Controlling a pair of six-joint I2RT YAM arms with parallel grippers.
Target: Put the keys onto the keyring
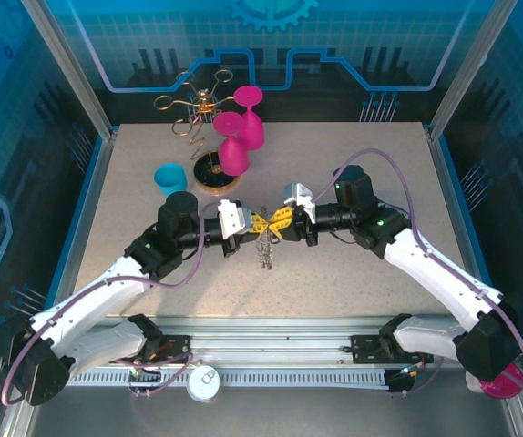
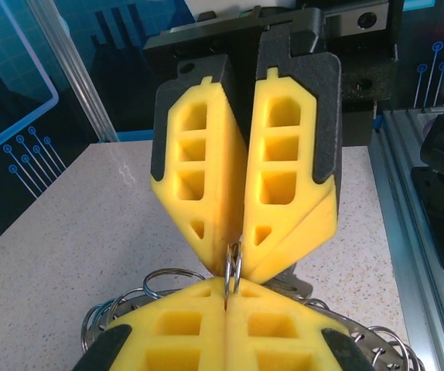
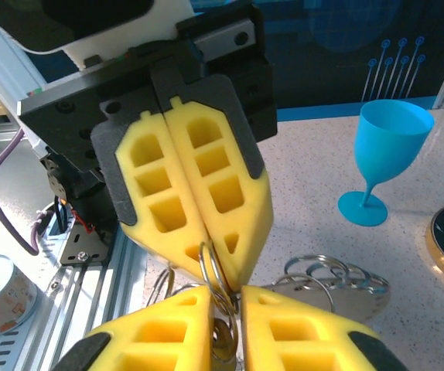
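Mid-task, threading stage. Both arms meet tip to tip over the middle of the tabletop (image 1: 362, 282). The left gripper (image 2: 227, 294) is clenched on a small split ring (image 2: 233, 267), which stands upright between its yellow pads. The right gripper (image 3: 226, 300) faces it from the other side, jaws nearly together with the same split ring in the narrow gap. It looks to be still closing on it.

The keyring (image 1: 263, 250) sits just below the fingertips, its silvery links bunched under the pads. Can't tell if it hangs free or touches the tabletop. The split ring looks like one of those links.

The keys: something dark sits low in the right gripper's gap in the right wrist view, too hidden to call.

Judgement: ring is picked up and held by the left gripper only, that part is done. Left to do: get the keys through the split ring, confirm they are on, let go. No threaded key can be confirmed yet.

Towards the far left corner: blue goblet (image 3: 388, 147), pink goblets (image 1: 239, 137), gold wire rack (image 1: 193, 105), all well apart from the work.
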